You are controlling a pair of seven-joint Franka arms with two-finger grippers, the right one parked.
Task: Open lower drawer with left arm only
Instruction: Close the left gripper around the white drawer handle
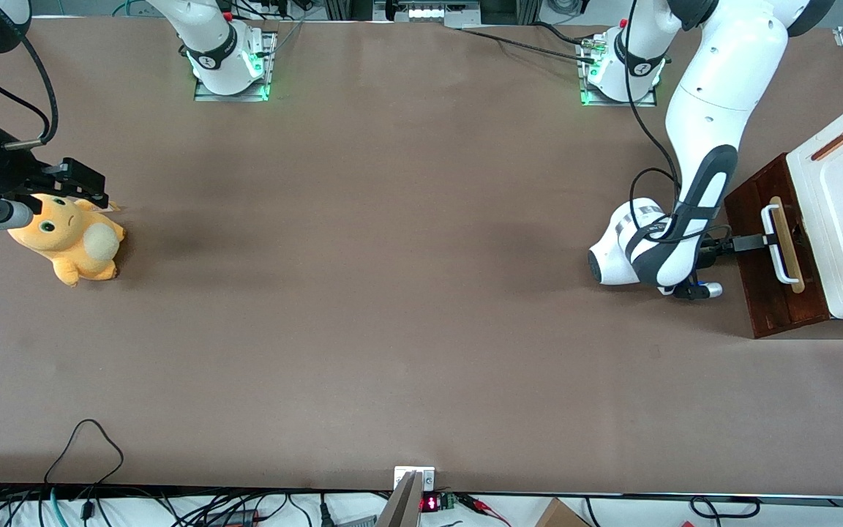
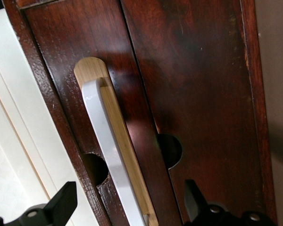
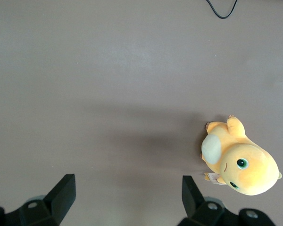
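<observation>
Claw (image 2: 127, 200) straddles lower drawer's (image 1: 762, 293) handle (image 2: 108, 150), fingers apart.

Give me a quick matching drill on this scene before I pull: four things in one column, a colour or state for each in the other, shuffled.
1. lower drawer
2. bar handle
3. left gripper
4. plush toy

A. open, fingers either side of the handle
B. orange-yellow, at the parked arm's end of the table
C. dark reddish-brown front
D. white, on a pale wood strip

Pairs: 1-C, 2-D, 3-A, 4-B
</observation>
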